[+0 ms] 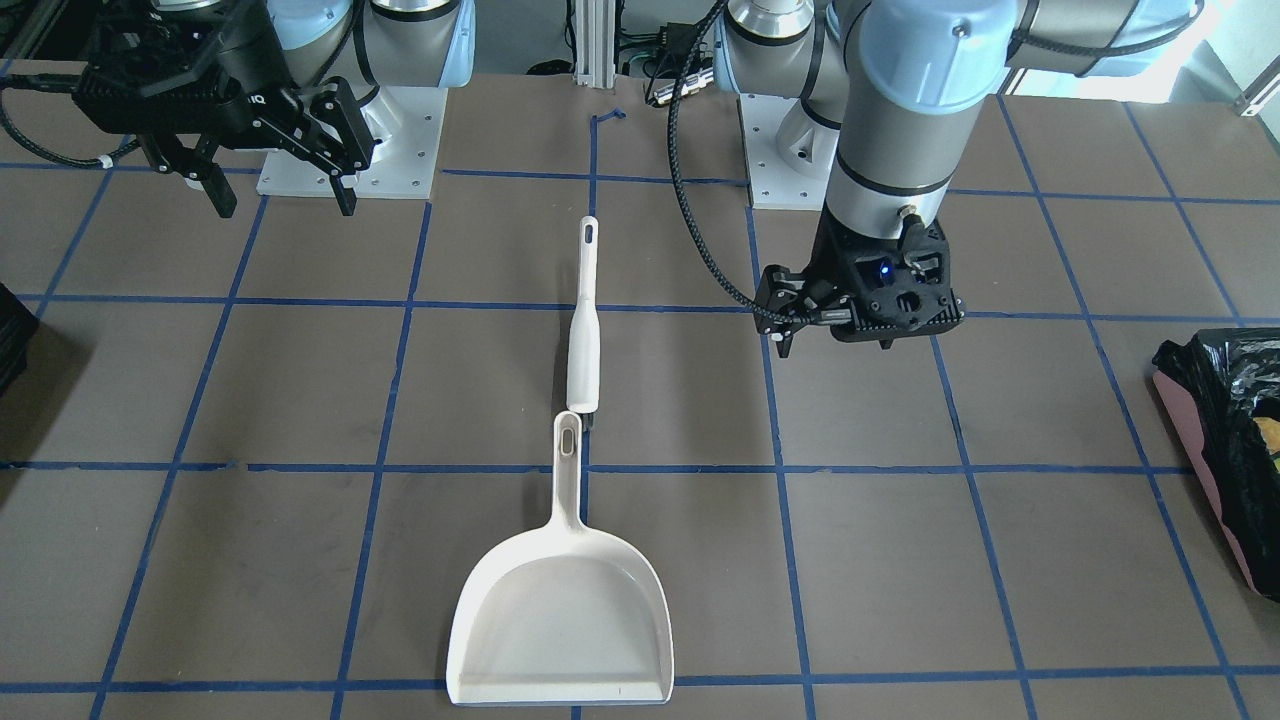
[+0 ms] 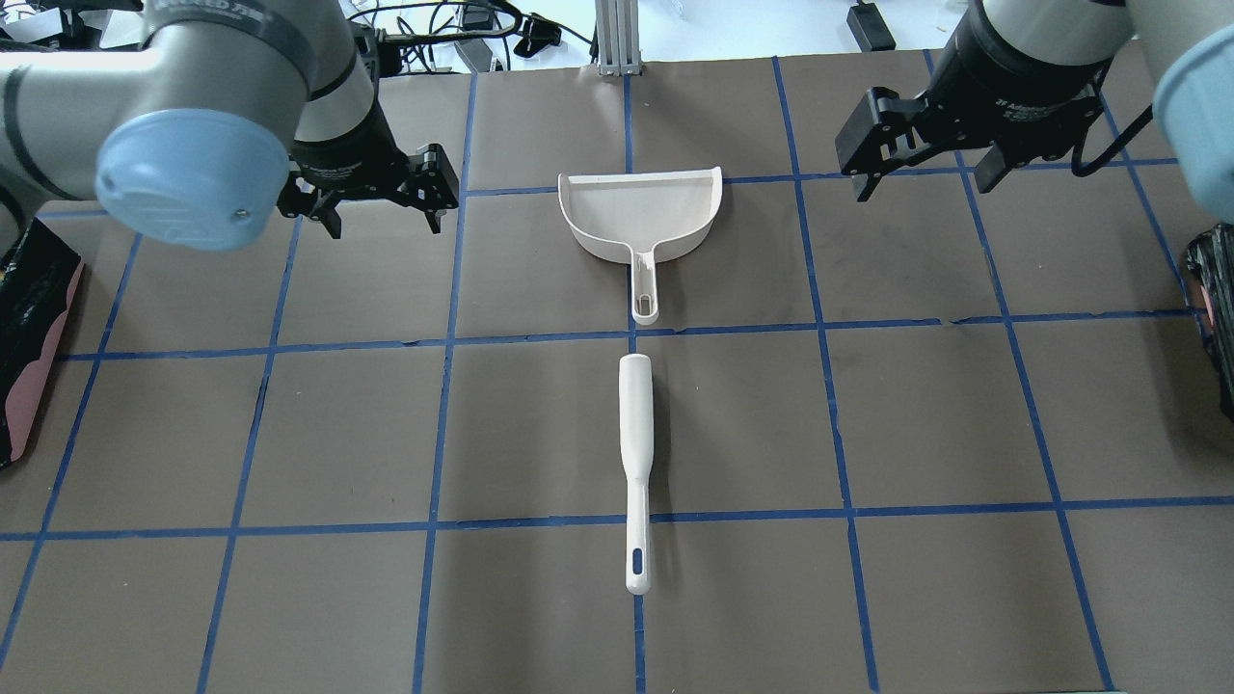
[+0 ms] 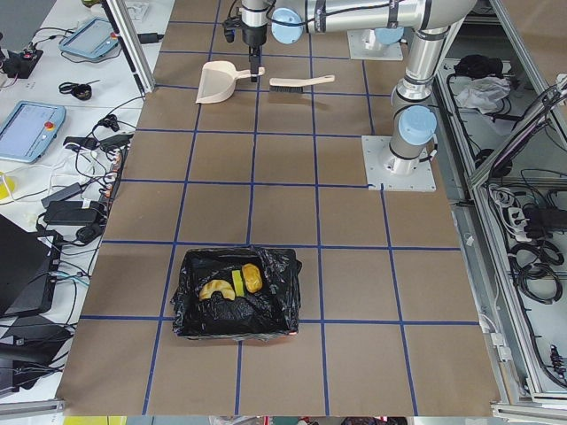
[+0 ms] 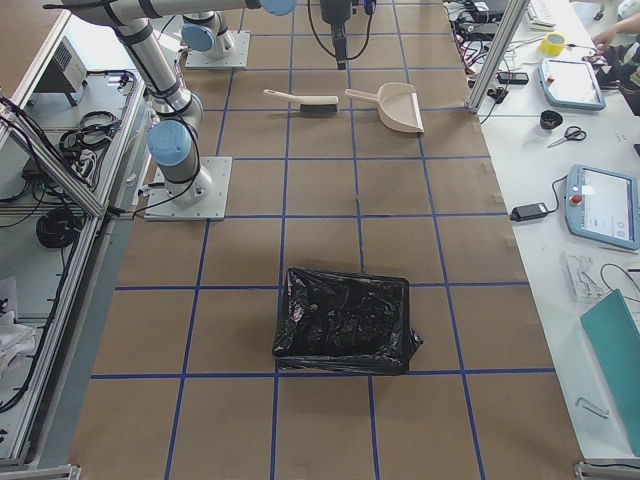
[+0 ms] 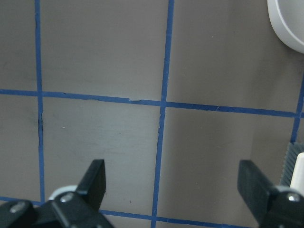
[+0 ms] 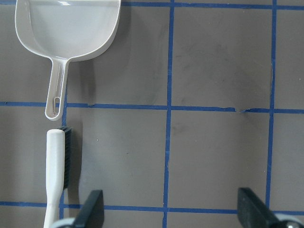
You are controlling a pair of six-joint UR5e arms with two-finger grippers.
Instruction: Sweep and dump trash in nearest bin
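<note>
The trash, a brown lump, a green-and-yellow sponge and a pale banana piece [image 3: 232, 282], lies inside the pink-walled bin with the black bag [image 3: 235, 292]. That bin also shows at the edge of the front view [image 1: 1225, 450] and of the overhead view [image 2: 24, 386]. My left gripper [image 2: 371, 207] [image 1: 832, 345] [image 5: 173, 190] is open and empty above the table, left of the dustpan. My right gripper [image 2: 923, 185] [image 1: 285, 205] [image 6: 168, 211] is open and empty, right of the dustpan.
An empty white dustpan [image 2: 641, 217] [image 1: 560, 620] [image 6: 66, 28] lies mid-table, its handle in line with a white brush [image 2: 636, 424] [image 1: 583, 340] [image 6: 54, 175]. A plain black bin [image 4: 345, 320] stands at the table's right end [image 2: 1215, 318].
</note>
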